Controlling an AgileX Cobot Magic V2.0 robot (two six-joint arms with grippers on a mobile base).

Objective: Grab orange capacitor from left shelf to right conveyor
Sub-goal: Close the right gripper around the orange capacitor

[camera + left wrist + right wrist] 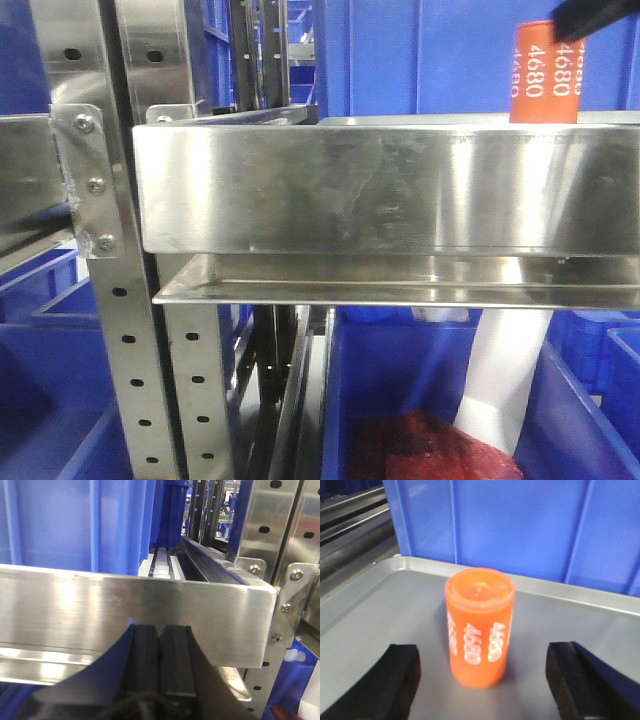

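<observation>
Right gripper [482, 652]: jaws spread wide, nothing held. The black fingers [395, 680] sit low on either side of the target and both are clear of it.
Left gripper [161, 635]: pads pressed together and empty. It sits just in front of the rack's steel face, below its top edge.
Orange capacitor [480, 627]: upright, flat top up, with white "4680" printed sideways. It stands on the grey tray floor, roughly centred between the right fingers and touching neither. In the front view, only its upper part shows above the tray front, far right.
Left shelf [330, 190]: brushed steel tray front with a lip beneath and perforated, bolted posts at the left. The right wrist view shows its floor and raised rim.
Blue bin [520, 525]: its wall is just behind the tray's rear rim, beyond the capacitor.
Right conveyor: not in any view.
Step in hand: the grasp. The approach is still under way, and the jaws have not yet closed.
Next move calls for: an even squeeze on the mid-body. The cylinder stands free, so one finger touching first could tip it. Then lift straight up, high enough to clear the tray wall, before carrying it rightward.
Progress: early, with pickup, transfer and placement all outstanding.
</observation>
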